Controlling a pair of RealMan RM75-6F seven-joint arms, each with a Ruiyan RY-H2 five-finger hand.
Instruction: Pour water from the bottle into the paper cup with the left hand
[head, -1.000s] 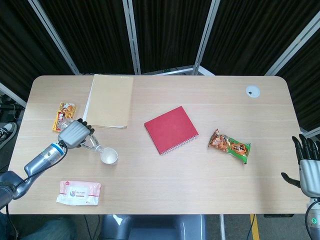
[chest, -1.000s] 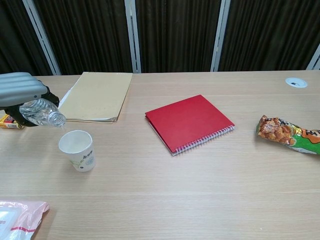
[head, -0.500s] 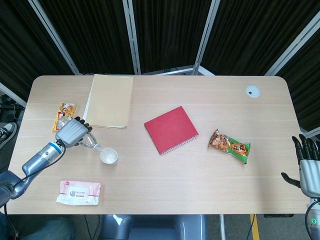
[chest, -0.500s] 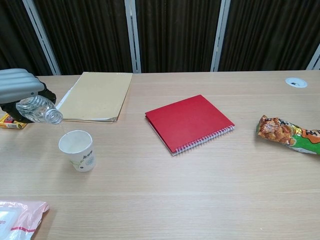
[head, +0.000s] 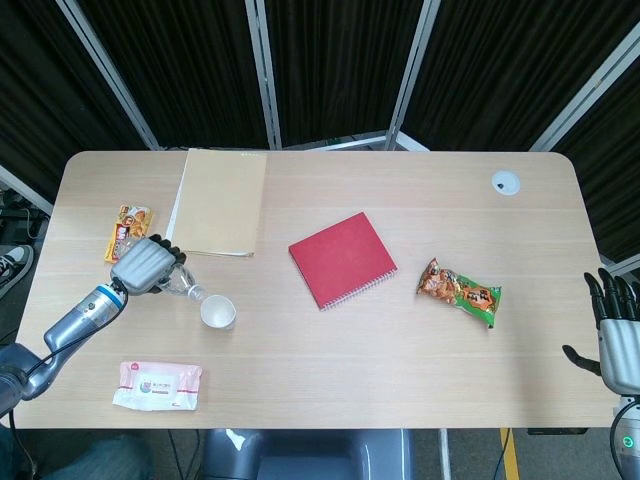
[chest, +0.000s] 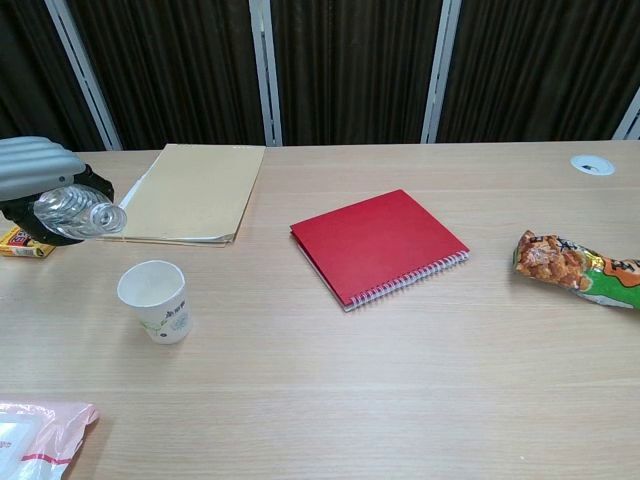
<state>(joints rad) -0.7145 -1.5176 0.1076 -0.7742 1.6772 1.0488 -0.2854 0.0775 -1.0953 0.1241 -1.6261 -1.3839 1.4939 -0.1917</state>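
Bottle (chest: 78, 214): clear thin plastic, uncapped, lying near-horizontal at left edge of chest view, mouth toward cup but short of rim. Prob. light, crushable, slick; hold mid-body, squeeze gently.
Paper cup (chest: 155, 300): lower left, upright, light, tips easily.
Left hand (chest: 40, 180): fingers wrapped round bottle body.
Right hand (head: 612, 325): lower right of head view, fingers spread, holding nothing.

Bare table lies open to the right of my left hand (head: 143, 266) — only the paper cup (head: 218, 312) just below-right, the folder (head: 219, 201) ahead, and the snack packet (head: 128, 230) close beside crowd it.
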